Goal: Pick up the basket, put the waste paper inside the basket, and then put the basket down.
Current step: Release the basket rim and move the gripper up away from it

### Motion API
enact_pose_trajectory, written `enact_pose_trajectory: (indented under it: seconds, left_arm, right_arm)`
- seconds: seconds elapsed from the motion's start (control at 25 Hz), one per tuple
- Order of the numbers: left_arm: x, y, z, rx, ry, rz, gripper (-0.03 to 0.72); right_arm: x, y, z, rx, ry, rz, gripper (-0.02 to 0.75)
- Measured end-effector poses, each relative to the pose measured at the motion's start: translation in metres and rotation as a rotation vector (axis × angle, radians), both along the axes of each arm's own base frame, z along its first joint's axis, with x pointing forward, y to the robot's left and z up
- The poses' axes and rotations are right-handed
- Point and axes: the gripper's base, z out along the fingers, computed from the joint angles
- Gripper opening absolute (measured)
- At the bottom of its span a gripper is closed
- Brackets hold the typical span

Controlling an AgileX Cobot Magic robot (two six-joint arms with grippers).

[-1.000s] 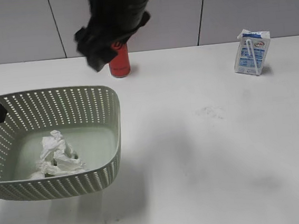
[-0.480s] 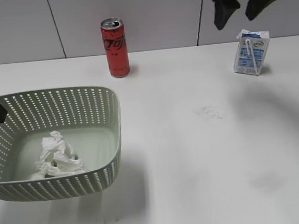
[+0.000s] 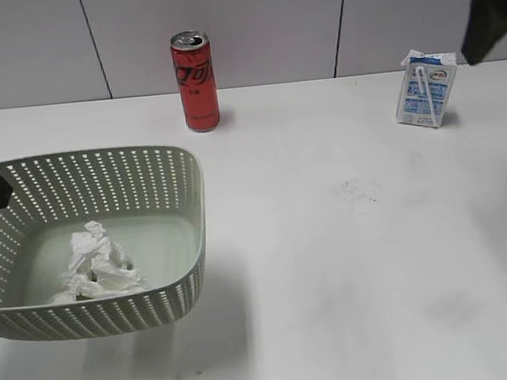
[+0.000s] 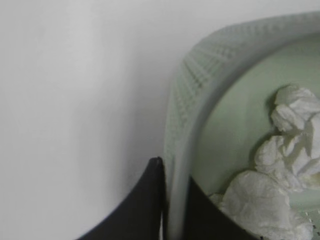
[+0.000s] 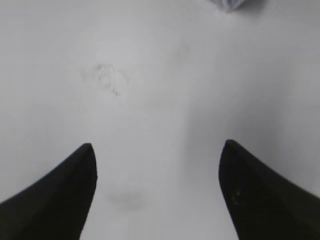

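Sage-green plastic: your left claw pinches the basket rim, waste paper inside just beyond it. Your right claw hangs spread above bare desk.

Basket — pale sage-green plastic, rectangular with rounded corners, rows of small holes in its sides. Upright, open side up, slightly tilted. The left gripper pinches its wall, one dark finger outside and one inside the rim; the right gripper is well apart from it, fingers spread wide.

Waste paper — crumpled white tissue wads, bunched together on the basket floor. In the left wrist view they lie just beside the inner finger, inside the wall.
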Motion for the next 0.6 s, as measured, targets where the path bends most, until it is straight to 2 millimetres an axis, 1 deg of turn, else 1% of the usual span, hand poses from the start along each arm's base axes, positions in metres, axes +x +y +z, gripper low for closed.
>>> enact_pose_trajectory:
  seconds: [0.04, 0.08, 0.12, 0.16, 0.2, 0.24, 0.32, 0.48, 0.6]
  left_arm:
    - [0.000, 0.000, 0.000, 0.000, -0.002, 0.000, 0.006]
    - [0.000, 0.000, 0.000, -0.001, -0.005, 0.001, 0.006]
    - [0.001, 0.000, 0.000, -0.001, -0.007, 0.001, 0.006]
    - [0.001, 0.000, 0.000, -0.001, -0.010, 0.002, 0.006]
    - [0.001, 0.000, 0.000, -0.002, -0.015, 0.003, 0.006]
    - [0.002, 0.000, 0.000, -0.002, -0.018, 0.003, 0.006]
    - [0.002, 0.000, 0.000, -0.003, -0.026, 0.004, 0.006]
    - [0.004, 0.000, 0.001, -0.006, -0.048, 0.008, 0.006]
    - [0.005, -0.001, 0.001, -0.007, -0.053, 0.010, 0.006]
  right_arm:
    - [-0.016, -0.003, -0.003, -0.006, 0.022, 0.001, 0.571]
    - [-0.035, -0.006, 0.001, -0.005, 0.020, 0.001, 0.571]
    - [-0.056, -0.009, 0.001, -0.009, 0.030, 0.001, 0.571]
    - [-0.074, -0.012, -0.003, -0.016, 0.047, 0.006, 0.571]
    - [-0.095, -0.016, -0.001, -0.022, 0.035, 0.011, 0.571]
    - [-0.116, -0.020, -0.002, -0.030, 0.029, 0.014, 0.571]
    - [-0.151, -0.026, -0.009, -0.035, -0.009, 0.012, 0.571]
    - [-0.211, -0.036, -0.011, -0.011, -0.202, -0.002, 0.571]
    - [-0.245, -0.042, -0.016, 0.005, -0.325, -0.009, 0.571]
